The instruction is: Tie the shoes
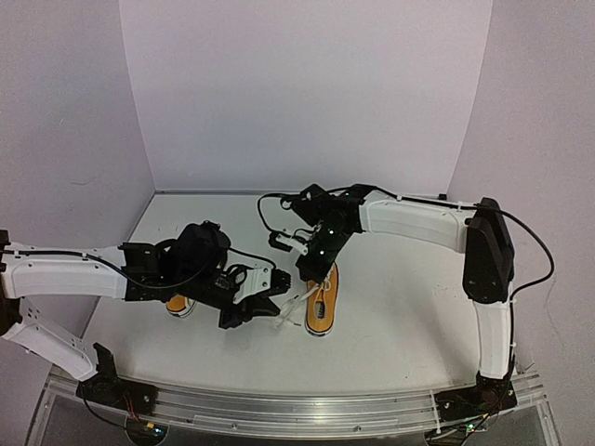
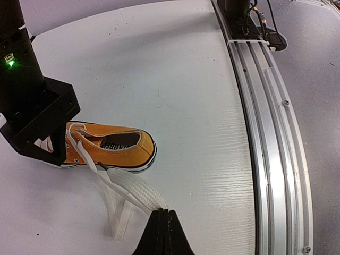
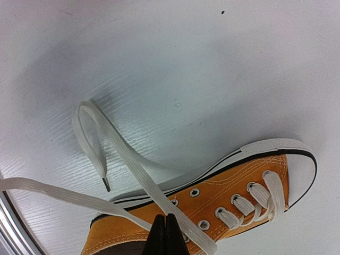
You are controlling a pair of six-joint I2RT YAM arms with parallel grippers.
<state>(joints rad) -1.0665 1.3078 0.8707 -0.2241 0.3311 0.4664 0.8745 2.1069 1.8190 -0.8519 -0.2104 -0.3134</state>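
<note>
Top external view: we are looking down on a white table (image 1: 409,344) with pale walls behind it and a metal rail (image 1: 307,409) running along its near edge.
Left arm: the left arm (image 1: 65,274) is reaching in low from the left edge toward the middle of the table.
Right arm: the right arm (image 1: 418,221) is rising from the near right corner and bending across, with its wrist pointing down at mid-table.
Centre shoe: the centre shoe (image 1: 323,305) is standing on its sole mid-table, orange-yellow with a white sole. Its heel is facing the rail and its laced front is lying under the right arm's wrist.
Other shoe: the other shoe (image 1: 179,305) is peeking out from beneath the left arm, and most of it is hiding from us.
Left gripper: the left gripper (image 2: 162,215) is sitting just beside the centre shoe's heel. Its fingers are pressing fully together and pinching the flat white lace (image 2: 133,188), which is running taut up to the shoe.
Right gripper: the right gripper (image 3: 165,218) is hanging over the eyelets with its fingers closing tight where two strands are crossing. We are not able to tell whether a strand is caught between them.
Loose loop: a loose loop (image 3: 87,127) of lace is lying on the table beside the shoe, with its tip resting free.
</note>
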